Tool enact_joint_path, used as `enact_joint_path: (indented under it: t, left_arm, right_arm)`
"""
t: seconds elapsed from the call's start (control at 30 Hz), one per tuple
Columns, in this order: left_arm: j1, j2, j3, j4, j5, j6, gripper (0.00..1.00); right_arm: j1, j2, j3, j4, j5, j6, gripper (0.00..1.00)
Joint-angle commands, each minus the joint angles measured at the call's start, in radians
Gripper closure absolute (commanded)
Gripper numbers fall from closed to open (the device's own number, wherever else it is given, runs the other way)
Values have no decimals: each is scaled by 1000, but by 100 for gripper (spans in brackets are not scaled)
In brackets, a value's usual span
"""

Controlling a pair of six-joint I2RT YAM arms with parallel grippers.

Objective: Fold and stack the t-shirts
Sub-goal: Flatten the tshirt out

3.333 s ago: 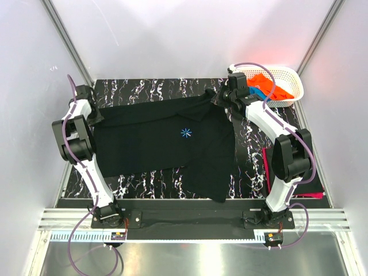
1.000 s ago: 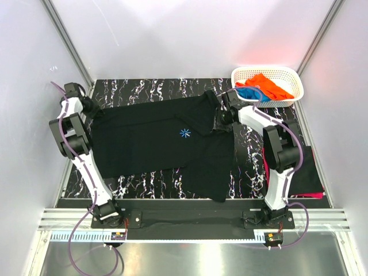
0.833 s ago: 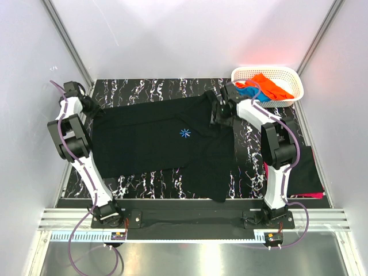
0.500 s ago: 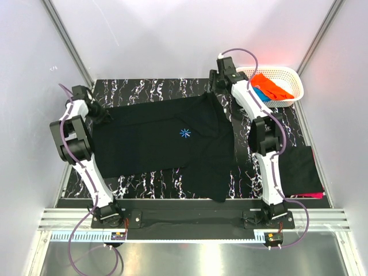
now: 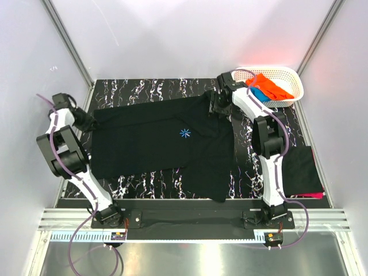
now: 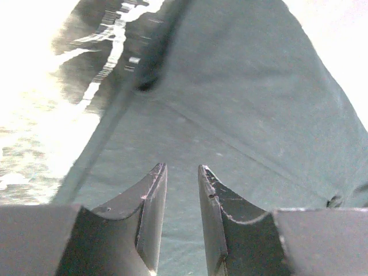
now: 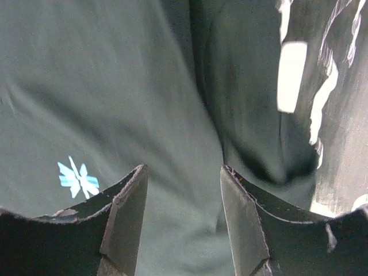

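One large black t-shirt [image 5: 161, 144] lies on the marbled surface [image 5: 144, 86] with its far side folded in and its blue starburst [image 5: 185, 133] up. Two more shirts, one orange shirt [image 5: 270, 85] and one blue shirt [image 5: 257, 91], sit in the white basket [image 5: 287, 72]. A folded black shirt [image 5: 302, 169] rests on a magenta one [image 5: 307, 195]. Left hand [image 6: 181, 168] is slightly parted over the hem, right hand [image 7: 183, 169] wide open by the collar; both are empty.

Overhead: we see bright, even light, with a reddish glow behind the white plastic lattice basket [image 5: 294, 76].
Left wrist: we find the black marbled tabletop [image 6: 34, 144] washed out white.
Right wrist: we see the large black cloth t-shirt [image 7: 86, 86] softly blurred.
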Motion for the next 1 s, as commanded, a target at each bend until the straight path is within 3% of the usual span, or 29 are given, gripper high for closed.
enact_joint_path:
  t: [0.0,0.13,0.37,0.7,0.97]
  left_arm:
    - [10,-12,-39,22,67,19,66]
    - [24,-9,-86,73,73,19,63]
    - [50,59,-59,156,107,-42,62]
    - [78,39,-87,170,75,-63,57]
    - [87,128,41,182,55,-118,65]
  right_arm:
    - [1,-193,-143,35,-93,-2,39]
    - [1,-259,-290,100,-134,-35,39]
    - [3,-276,-319,140,-243,1,39]
    - [0,-302,-362,145,-243,2,38]
    - [-2,-285,-355,145,-238,1,38]
